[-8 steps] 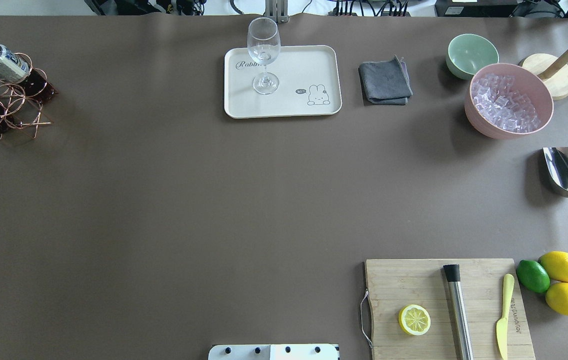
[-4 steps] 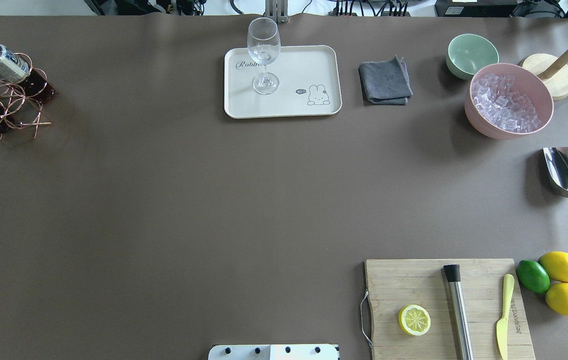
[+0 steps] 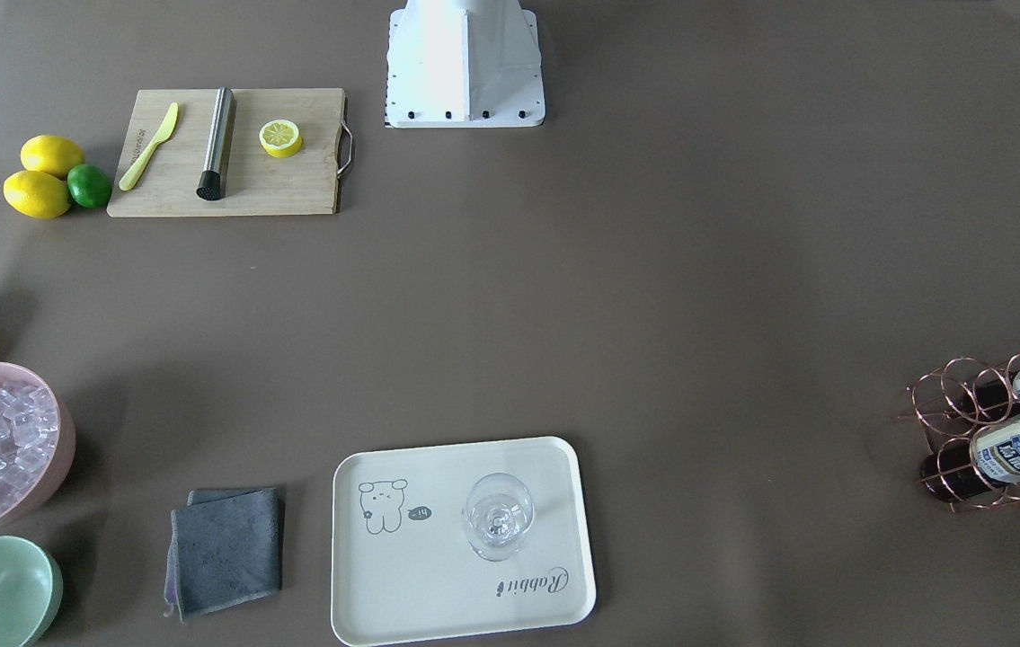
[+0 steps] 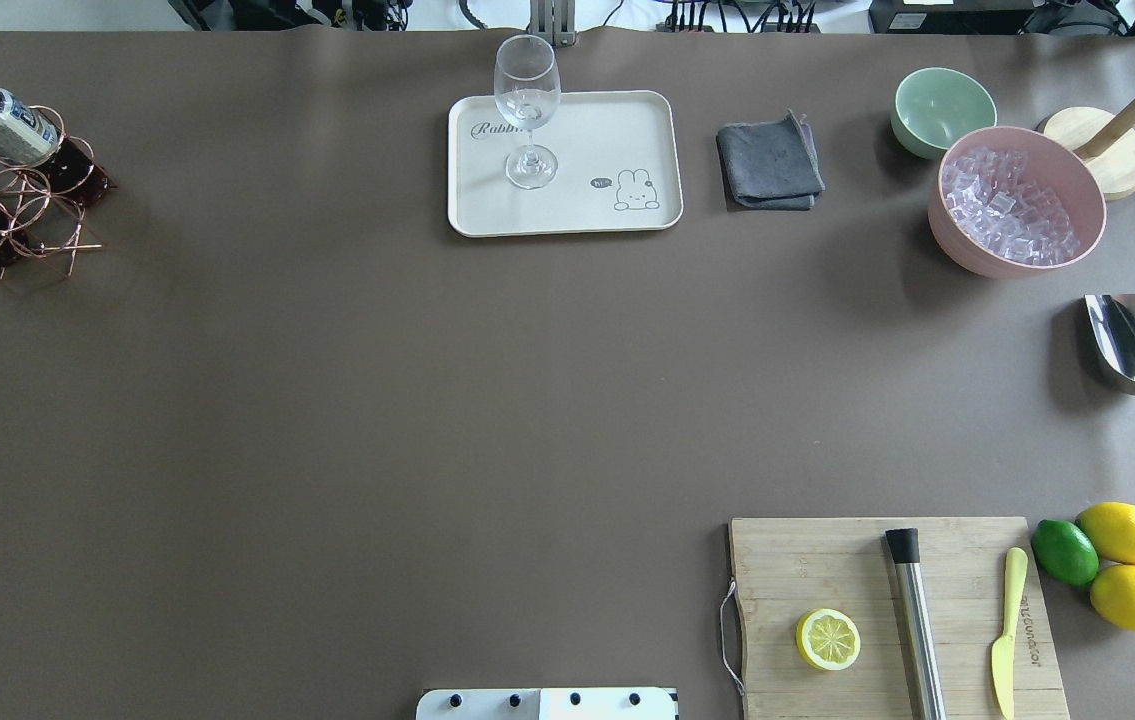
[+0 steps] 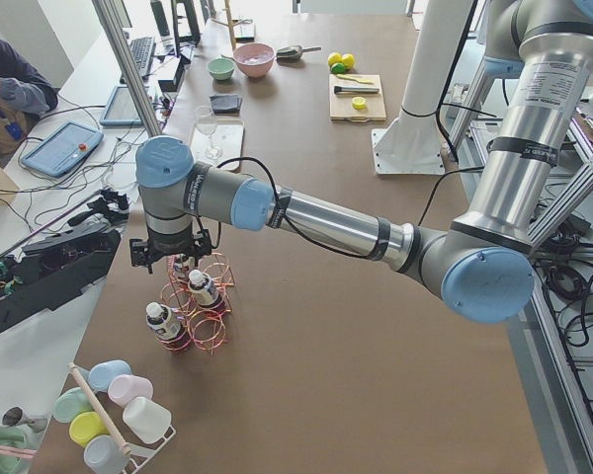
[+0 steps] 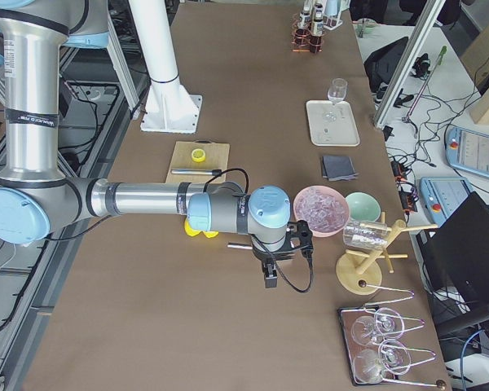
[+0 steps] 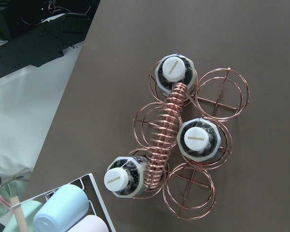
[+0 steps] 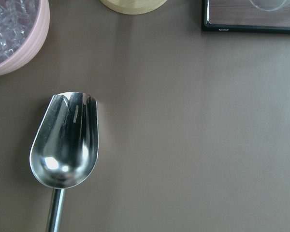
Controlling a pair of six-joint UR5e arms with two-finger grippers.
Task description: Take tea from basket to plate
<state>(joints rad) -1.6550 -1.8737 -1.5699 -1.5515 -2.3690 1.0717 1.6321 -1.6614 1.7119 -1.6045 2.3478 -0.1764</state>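
Observation:
Three tea bottles point(image 7: 196, 138) with white caps stand in the copper wire basket point(image 7: 166, 125), seen from straight above in the left wrist view. The basket point(image 4: 22, 215) sits at the table's far left edge, with the tea bottles upright in it. My left gripper point(image 5: 173, 259) hangs just above the basket point(image 5: 212, 331); it is open. The cream plate point(image 4: 607, 130) lies at the far middle and carries a wine glass point(image 4: 527, 110). My right gripper point(image 6: 269, 273) hovers over the metal scoop point(image 8: 65, 140), open.
Right of the plate lie a grey cloth point(image 4: 769, 162), a mint-green bowl point(image 4: 942, 108) and a pink bowl of ice point(image 4: 1017, 200). A cutting board point(image 4: 887, 570) with half a lemon, a muddler and a knife sits near right. A person point(image 5: 10, 89) sits beyond the far side.

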